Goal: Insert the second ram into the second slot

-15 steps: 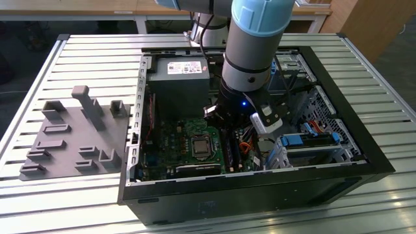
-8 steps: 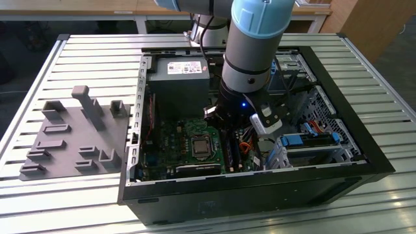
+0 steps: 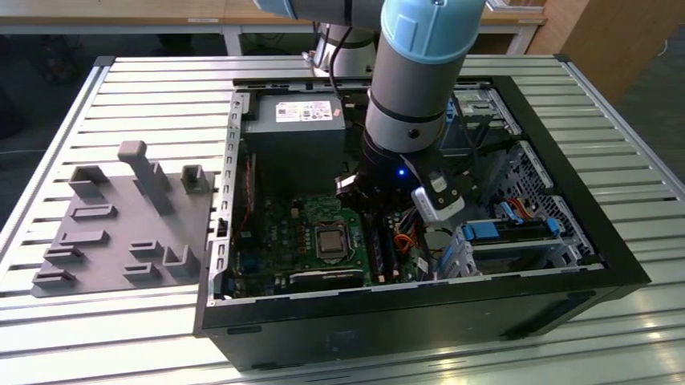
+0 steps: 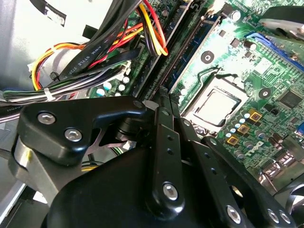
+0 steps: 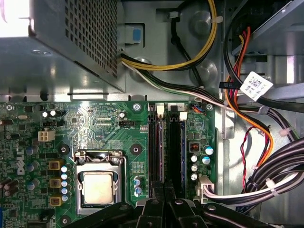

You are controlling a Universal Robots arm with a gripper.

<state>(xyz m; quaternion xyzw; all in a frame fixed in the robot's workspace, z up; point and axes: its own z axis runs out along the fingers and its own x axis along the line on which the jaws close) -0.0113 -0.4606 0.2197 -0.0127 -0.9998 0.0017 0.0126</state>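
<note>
Hovering over the motherboard (image 5: 114, 128) memory slots (image 5: 164, 152), end effector (image 5: 164, 209) fingers pressed together, apparently gripping nothing.

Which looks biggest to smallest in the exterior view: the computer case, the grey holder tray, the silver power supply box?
1. Computer case
2. Grey holder tray
3. Silver power supply box, partly hidden behind the arm, so the two smaller ones are less sure.

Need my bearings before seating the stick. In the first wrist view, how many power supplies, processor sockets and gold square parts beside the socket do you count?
Power supply: 1
Processor socket: 1
Gold square parts: 3
Total: 5
</note>
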